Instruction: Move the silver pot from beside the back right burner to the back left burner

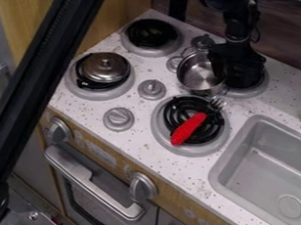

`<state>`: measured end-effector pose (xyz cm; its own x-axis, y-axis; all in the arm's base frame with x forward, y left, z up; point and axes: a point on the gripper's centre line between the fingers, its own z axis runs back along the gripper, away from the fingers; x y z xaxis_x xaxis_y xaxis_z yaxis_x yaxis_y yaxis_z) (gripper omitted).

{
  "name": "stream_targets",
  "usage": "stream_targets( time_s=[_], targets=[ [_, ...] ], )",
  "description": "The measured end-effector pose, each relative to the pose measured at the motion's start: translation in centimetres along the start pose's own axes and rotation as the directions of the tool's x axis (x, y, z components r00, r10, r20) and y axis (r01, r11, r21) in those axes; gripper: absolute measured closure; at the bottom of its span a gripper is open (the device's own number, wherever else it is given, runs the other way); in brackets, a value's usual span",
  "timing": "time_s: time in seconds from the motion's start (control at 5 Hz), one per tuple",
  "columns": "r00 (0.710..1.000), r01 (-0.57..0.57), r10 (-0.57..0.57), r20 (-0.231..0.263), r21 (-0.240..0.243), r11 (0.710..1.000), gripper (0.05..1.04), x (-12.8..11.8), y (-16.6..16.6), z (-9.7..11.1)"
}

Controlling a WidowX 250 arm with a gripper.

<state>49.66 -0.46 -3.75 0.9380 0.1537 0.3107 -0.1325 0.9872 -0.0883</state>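
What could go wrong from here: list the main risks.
The gripper is right beside the metal pot, so a sideways nudge could tip or shove it. The red-handled utensil lies loose across the front burner, its metal end near the pot; if the pot shifted that way, it might knock the utensil askew.

Just a red-handled fork [189, 129] lying on a black coil burner [207, 134], a silver knobbed lid [101, 71] on another burner [85, 93], plus a gray sink [240, 155] nearby.
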Motion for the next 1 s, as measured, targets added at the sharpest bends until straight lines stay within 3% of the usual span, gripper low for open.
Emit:
stream_targets(
  time_s=[0.4, 0.6, 0.8, 1.0],
  targets=[
    [0.999, 0.018, -0.018, -0.027, 0.003, 1.0, 0.711, -0.8, 0.7, -0.4],
    [0.994, 0.103, -0.102, -0.028, 0.026, 0.994, 0.93, -0.8, 1.2, 0.1],
    [0.976, 0.217, -0.217, 0.014, 0.023, 0.976, 1.008, 0.8, 1.0, 2.5],
    [0.934, 0.355, -0.356, 0.026, 0.051, 0.934, 1.014, 3.2, 2.2, 4.8]
  ],
)
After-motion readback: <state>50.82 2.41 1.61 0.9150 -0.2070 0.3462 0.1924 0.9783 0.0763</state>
